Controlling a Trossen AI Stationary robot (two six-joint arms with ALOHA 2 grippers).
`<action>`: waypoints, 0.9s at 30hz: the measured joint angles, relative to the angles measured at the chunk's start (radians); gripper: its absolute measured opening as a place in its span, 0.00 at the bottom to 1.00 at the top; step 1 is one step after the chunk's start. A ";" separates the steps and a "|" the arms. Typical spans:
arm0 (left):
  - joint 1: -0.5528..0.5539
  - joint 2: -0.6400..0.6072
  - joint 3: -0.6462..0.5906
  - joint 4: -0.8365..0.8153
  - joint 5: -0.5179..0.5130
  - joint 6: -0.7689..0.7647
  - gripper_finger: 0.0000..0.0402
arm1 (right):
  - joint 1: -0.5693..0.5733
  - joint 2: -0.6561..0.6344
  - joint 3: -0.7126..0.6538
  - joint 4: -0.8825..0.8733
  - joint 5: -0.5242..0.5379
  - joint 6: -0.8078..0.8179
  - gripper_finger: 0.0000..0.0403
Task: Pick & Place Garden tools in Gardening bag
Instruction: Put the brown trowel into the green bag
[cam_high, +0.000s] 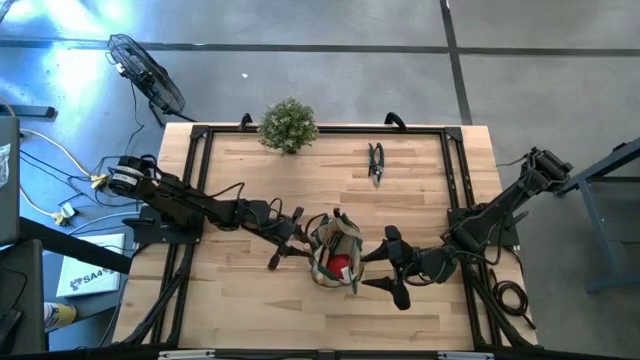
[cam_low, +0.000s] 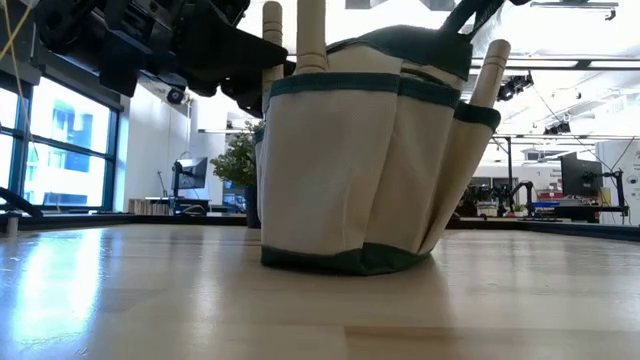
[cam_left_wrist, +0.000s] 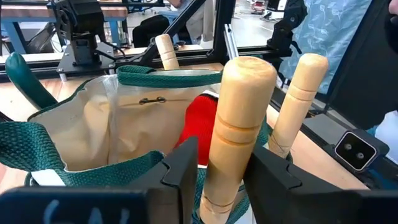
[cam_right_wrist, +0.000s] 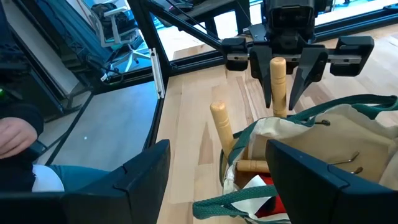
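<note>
The olive-green and tan fabric gardening bag (cam_high: 335, 258) stands near the table's middle, with a red cone-shaped piece (cam_left_wrist: 198, 127) inside and wooden tool handles in its pockets. The left gripper (cam_left_wrist: 216, 165) straddles a pale wooden tool handle (cam_left_wrist: 235, 124) at the bag's left side, its jaws slightly parted with small gaps showing. The right gripper (cam_right_wrist: 214, 177) waits with jaws wide apart, empty, just right of the bag; dark snips (cam_high: 376, 163) lie toward the far edge of the table.

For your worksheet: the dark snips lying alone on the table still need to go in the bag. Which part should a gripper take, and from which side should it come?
Take the dark snips across the narrow middle, probably near the pivot, coming straight down from above. They lie flat on the bare table, lengthwise toward the far edge, clear of the potted plant, so jaws closing across their width should fit. Finer detail is too small to tell.
</note>
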 joint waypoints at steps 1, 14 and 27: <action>0.000 0.000 0.000 0.001 0.000 0.000 0.29 | 0.000 0.000 0.000 0.000 0.000 0.000 0.64; 0.002 0.000 0.000 0.033 -0.001 0.000 0.30 | 0.000 0.000 0.000 0.000 0.000 0.000 0.64; 0.002 0.000 0.000 0.077 -0.012 0.000 0.30 | 0.000 0.000 0.000 -0.001 -0.001 0.000 0.64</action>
